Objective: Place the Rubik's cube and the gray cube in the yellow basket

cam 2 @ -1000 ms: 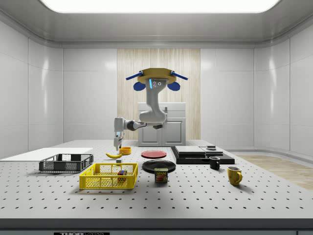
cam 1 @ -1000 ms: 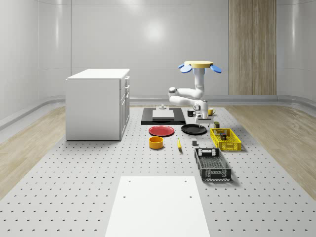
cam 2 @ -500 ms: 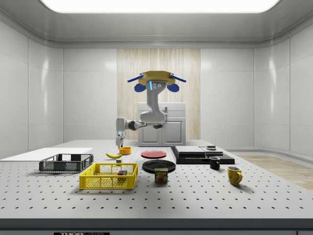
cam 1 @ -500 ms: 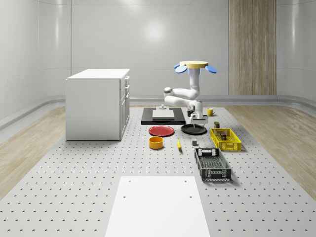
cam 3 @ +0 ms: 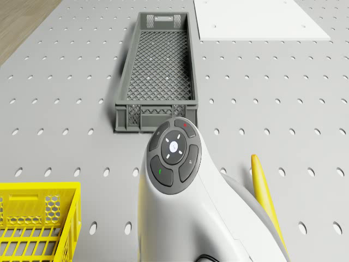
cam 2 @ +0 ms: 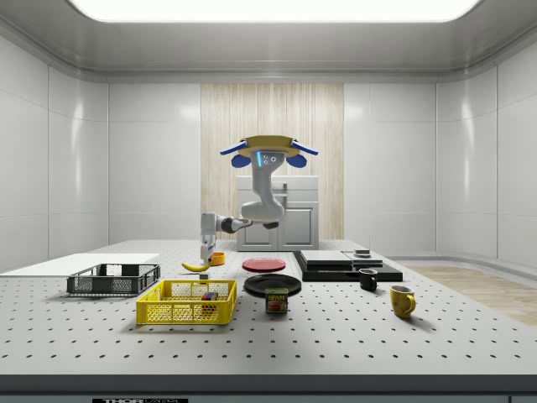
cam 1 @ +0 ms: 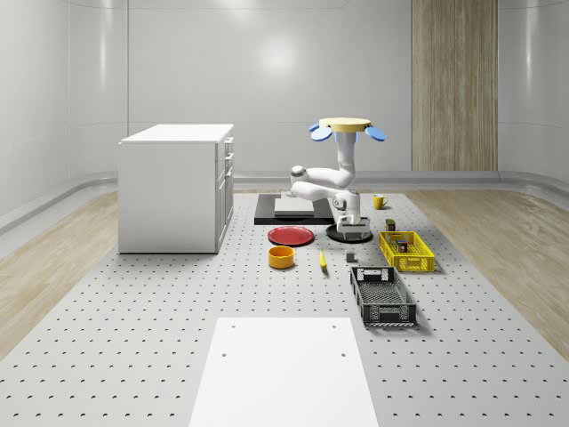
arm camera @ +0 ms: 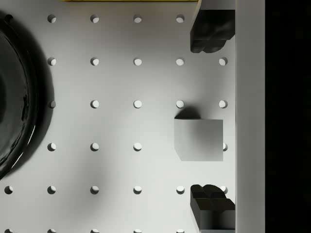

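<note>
Over the perforated surface [cam 1: 178,302] beside the yellow mesh basket [cam 1: 406,251], I have my jaws, spread apart, above the small gray cube [arm camera: 198,140], ready to lower.

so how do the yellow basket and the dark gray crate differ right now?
The yellow basket is bright yellow; the dark gray crate is charcoal. The basket holds small items, while the crate's mesh floor is bare. The crate looks longer and narrower. Both are open-topped mesh trays resting on the perforated table.
</note>
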You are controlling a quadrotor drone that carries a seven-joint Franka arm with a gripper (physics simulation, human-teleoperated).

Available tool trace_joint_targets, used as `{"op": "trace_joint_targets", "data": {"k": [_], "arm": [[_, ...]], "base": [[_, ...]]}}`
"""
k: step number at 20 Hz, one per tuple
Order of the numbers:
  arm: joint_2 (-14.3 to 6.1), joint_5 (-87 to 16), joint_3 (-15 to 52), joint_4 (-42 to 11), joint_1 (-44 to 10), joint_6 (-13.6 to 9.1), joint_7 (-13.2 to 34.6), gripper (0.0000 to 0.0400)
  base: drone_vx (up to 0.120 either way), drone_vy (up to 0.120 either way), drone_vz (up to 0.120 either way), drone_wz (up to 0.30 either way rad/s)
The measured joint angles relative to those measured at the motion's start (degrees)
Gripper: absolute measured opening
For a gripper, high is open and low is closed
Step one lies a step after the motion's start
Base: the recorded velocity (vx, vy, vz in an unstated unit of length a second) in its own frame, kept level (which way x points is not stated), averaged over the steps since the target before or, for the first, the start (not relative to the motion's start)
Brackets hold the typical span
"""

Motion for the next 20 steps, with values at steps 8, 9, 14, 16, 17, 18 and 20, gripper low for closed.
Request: {"op": "trace_joint_targets", "data": {"k": [8, 9, 14, 16, 17, 18, 20], "arm": [[0.00, 0.00, 0.00, 0.00, 0.00, 0.00, 0.00, 0.0400], [0.00, 0.00, 0.00, 0.00, 0.00, 0.00, 0.00, 0.0400], [-0.02, -0.33, -0.35, 0.09, -0.06, 0.15, 0.00, 0.0400], [-0.05, -1.25, -1.34, 0.37, -0.23, 0.53, 0.00, 0.0400], [-0.06, -1.85, -1.98, 0.56, -0.34, 0.78, -0.01, 0.0400], [-0.06, -2.48, -2.64, 0.76, -0.46, 1.04, -0.01, 0.0400], [0.05, -3.39, -3.60, 1.27, -0.85, 1.39, 0.00, 0.0400]], "base": [[0.045, -0.050, -0.100, 0.000], [0.080, 0.000, 0.000, 0.000], [0.016, 0.000, 0.000, 0.000], [0.000, 0.000, 0.000, 0.000], [0.000, 0.000, 0.000, 0.000], [0.000, 0.000, 0.000, 0.000], [0.000, 0.000, 0.000, 0.000]]}}
